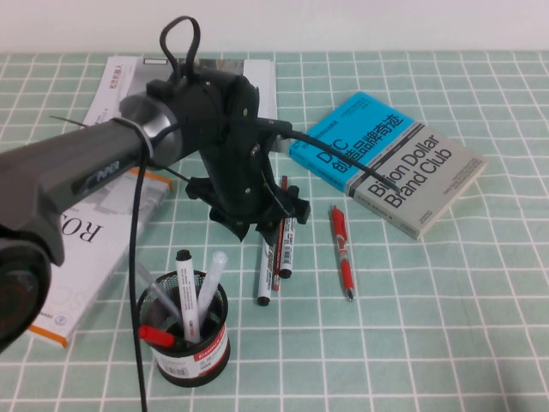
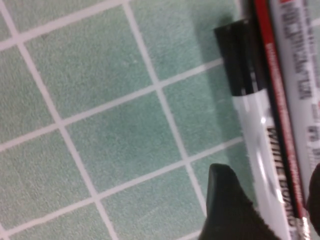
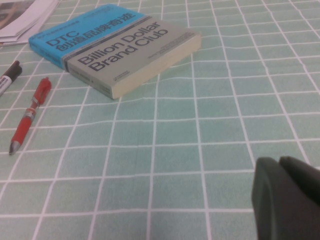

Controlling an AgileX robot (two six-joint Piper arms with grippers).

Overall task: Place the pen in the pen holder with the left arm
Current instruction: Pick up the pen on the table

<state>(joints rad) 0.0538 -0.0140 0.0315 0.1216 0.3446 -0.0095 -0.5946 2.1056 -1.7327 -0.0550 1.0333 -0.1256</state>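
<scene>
The pen (image 2: 262,145), a white marker with a black cap, lies on the green checked mat beside a near-identical twin (image 2: 300,75), with a thin dark-red pencil (image 2: 277,105) between them. My left gripper (image 2: 270,210) is open and low over them; one finger (image 2: 225,210) stands beside the pen's barrel and the other sits at the picture's edge past the pencil. In the high view the left gripper (image 1: 266,219) covers the upper ends of the pen (image 1: 287,249) and twin (image 1: 266,270). The black mesh pen holder (image 1: 184,343) stands nearer, left of them, holding markers. My right gripper (image 3: 287,200) is shut over bare mat.
A red pen (image 1: 343,249) lies right of the markers. A blue and grey book (image 1: 386,159) lies at the back right. Magazines and a book (image 1: 94,232) lie under the left arm on the left.
</scene>
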